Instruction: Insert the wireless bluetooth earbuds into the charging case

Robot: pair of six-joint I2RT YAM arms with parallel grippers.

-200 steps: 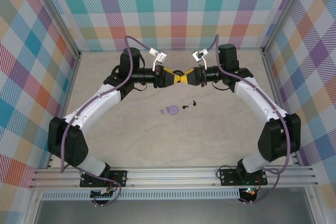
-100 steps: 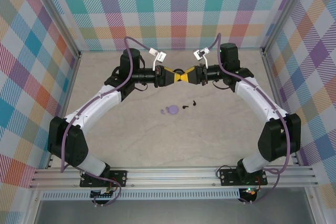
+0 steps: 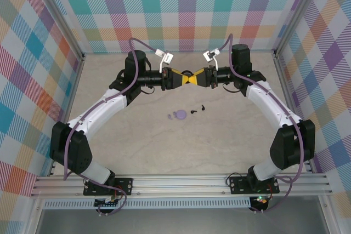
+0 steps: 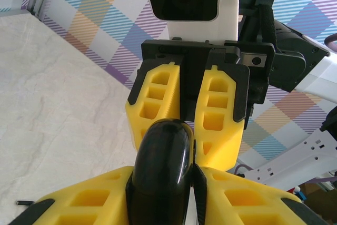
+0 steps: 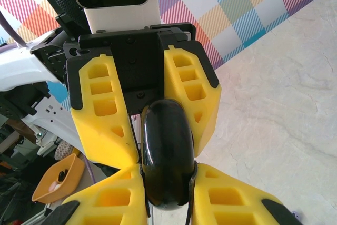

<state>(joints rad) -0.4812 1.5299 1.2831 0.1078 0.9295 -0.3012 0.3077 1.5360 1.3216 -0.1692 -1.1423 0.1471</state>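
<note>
Left gripper [image 3: 185,79], right gripper [image 3: 193,79]: left still closing around disc, right clamped on it [image 4: 160,151], upper centre. Earbuds [image 3: 193,112], centre, beside case [image 3: 178,115]: tiny, likely light, slippery; pinch gently across body.

Overhead view from behind — wrist views close, seemingly face to face, sharing a black disc [image 4: 160,167].

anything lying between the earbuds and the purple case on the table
Nothing visible does. The nearer earbud lies just right of the charging case, the other earbud beyond it, with bare table between. Both claws are busy, though: right claw is shut on a black disc farther back, left claw is still closing around it.
</note>
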